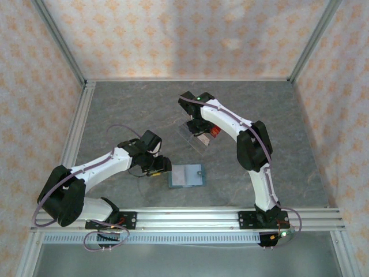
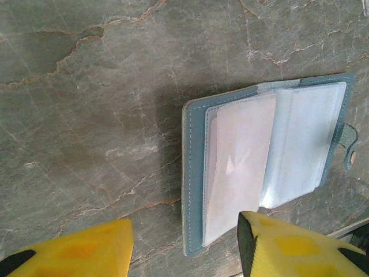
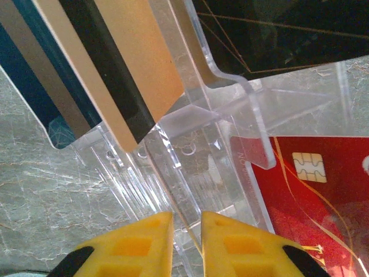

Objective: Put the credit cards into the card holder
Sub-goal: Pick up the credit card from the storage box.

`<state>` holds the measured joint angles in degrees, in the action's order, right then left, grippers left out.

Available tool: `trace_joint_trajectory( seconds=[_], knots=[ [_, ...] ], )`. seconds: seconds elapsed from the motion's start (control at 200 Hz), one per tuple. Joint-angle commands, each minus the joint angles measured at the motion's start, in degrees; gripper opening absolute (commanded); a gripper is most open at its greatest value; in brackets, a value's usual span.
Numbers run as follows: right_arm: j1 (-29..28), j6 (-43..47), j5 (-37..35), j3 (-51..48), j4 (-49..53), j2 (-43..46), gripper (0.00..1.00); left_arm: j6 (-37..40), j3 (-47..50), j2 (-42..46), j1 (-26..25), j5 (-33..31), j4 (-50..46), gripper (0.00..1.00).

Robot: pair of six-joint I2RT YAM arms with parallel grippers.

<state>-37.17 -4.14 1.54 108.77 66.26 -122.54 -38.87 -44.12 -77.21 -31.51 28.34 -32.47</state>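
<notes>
2 white-black arms (image 1: 109,164), yellow fingers (image 2: 75,254)

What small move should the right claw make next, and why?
Probably finish closing, then lift slowly. The right claw stands almost shut at the clear rack, with a thin edge in its gap; the card holder lies open, its sleeves looking empty.

Left gripper (image 2: 184,231) jaws apart, right gripper (image 3: 186,222) seemingly almost closed

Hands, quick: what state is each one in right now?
Left hand: open, empty, at the card holder.
Right hand: nearly closed at the clear rack; whether it grips anything cannot be told.
</notes>
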Motion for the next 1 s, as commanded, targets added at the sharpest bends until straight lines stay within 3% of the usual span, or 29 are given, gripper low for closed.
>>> trace_joint_trajectory(
  seconds=[0.0,0.39,0.991],
  knots=[
    [0.33,1.1,0.07,1.45,2.21,-0.77,0.19,1.52,-1.07,-0.58,-0.29,0.59,0.48,0.51],
    [0.25,1.44,1.52,0.99,2.3,-1.7,0.18,1.26,-0.82,-0.27,-0.22,0.58,0.39,0.51],
    [0.25,3.0,-0.04,4.8,5.38,-1.7,0.06,0.99,-0.09,0.15,-0.28,0.49,0.3,0.52]
  ],
)
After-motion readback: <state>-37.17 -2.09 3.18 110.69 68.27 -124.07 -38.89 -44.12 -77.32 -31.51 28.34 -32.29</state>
